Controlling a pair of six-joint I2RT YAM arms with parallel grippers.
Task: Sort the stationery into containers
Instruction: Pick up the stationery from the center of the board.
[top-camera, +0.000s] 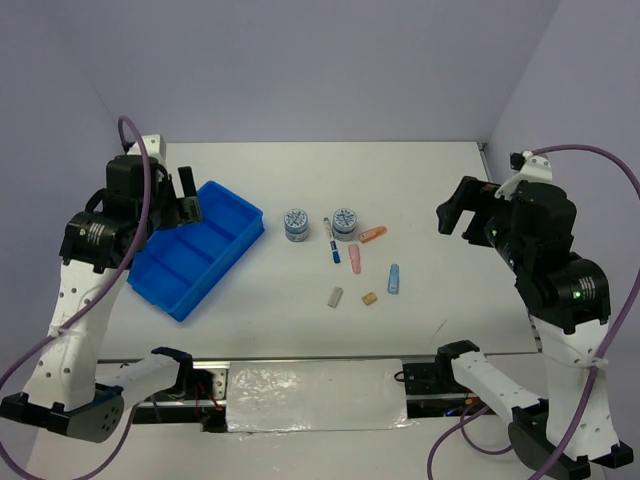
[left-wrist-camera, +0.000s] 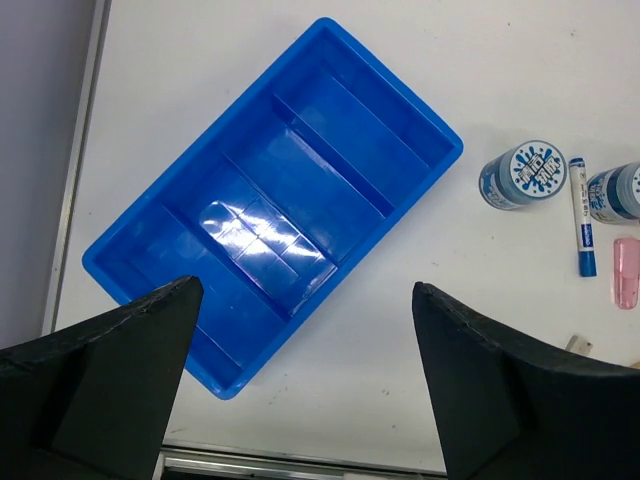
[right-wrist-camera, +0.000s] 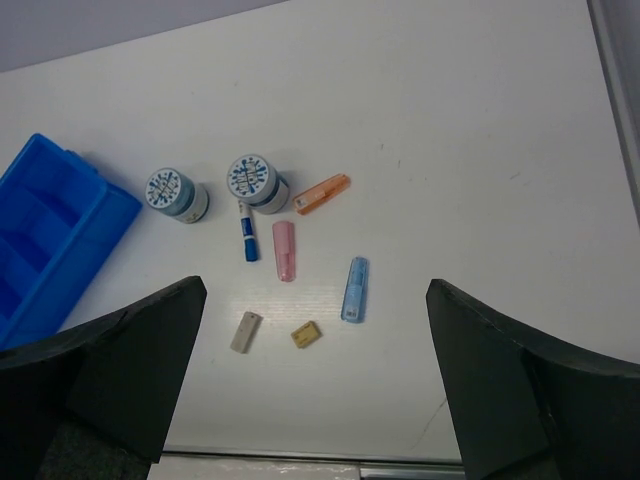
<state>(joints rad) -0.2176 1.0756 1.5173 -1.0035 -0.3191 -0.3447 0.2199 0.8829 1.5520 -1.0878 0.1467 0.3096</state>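
Left gripper (left-wrist-camera: 305, 290) spread wide, holding nothing, poised high over the bright blue rectangular plastic tray (left-wrist-camera: 300, 180) with its divided compartments. Right gripper (right-wrist-camera: 318, 285) likewise parted and unladen, raised above the bare white table, right of the loose stationery. On the table, right of the tray: round blue-white jars with patterned lids (right-wrist-camera: 175, 193) (right-wrist-camera: 257, 180); thin blue-white pen (right-wrist-camera: 247, 232) by the gap between them; pink capsule (right-wrist-camera: 284, 250), orange capsule (right-wrist-camera: 322, 193), light-blue capsule (right-wrist-camera: 354, 288); small grey block (right-wrist-camera: 244, 331) and tan block (right-wrist-camera: 305, 333) nearest the arms.
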